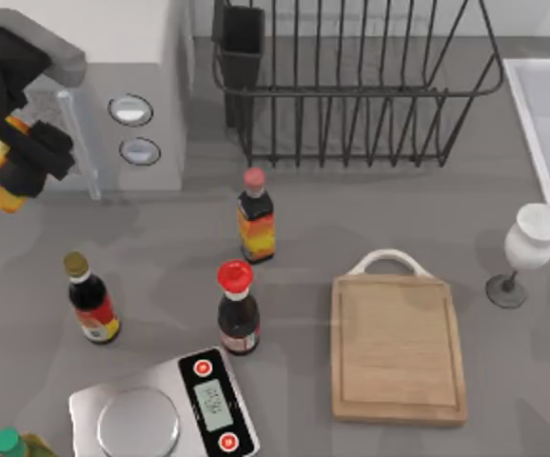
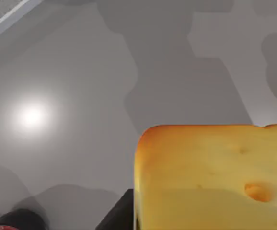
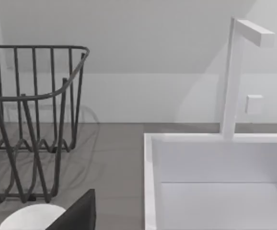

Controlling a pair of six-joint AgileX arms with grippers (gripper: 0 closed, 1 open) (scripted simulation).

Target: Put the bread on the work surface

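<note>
Nearest the left wrist camera, the bread (image 2: 210,177) fills the lower right of the frame, clamped in the left hand (image 1: 13,157) and held above bare grey counter (image 2: 81,96). From above it sits at the far upper left of the frame, well apart from the work surface (image 1: 399,347) at lower right. I judge the slice light and stiff but crumbly; a hold across its flat faces near the crust should carry it.

Between them stand three sauce bottles (image 1: 256,217) and a scale (image 1: 166,409), so a high path looks safest. A wine glass (image 1: 527,249) stands just beside the board's far corner. The right hand's state I cannot tell.
</note>
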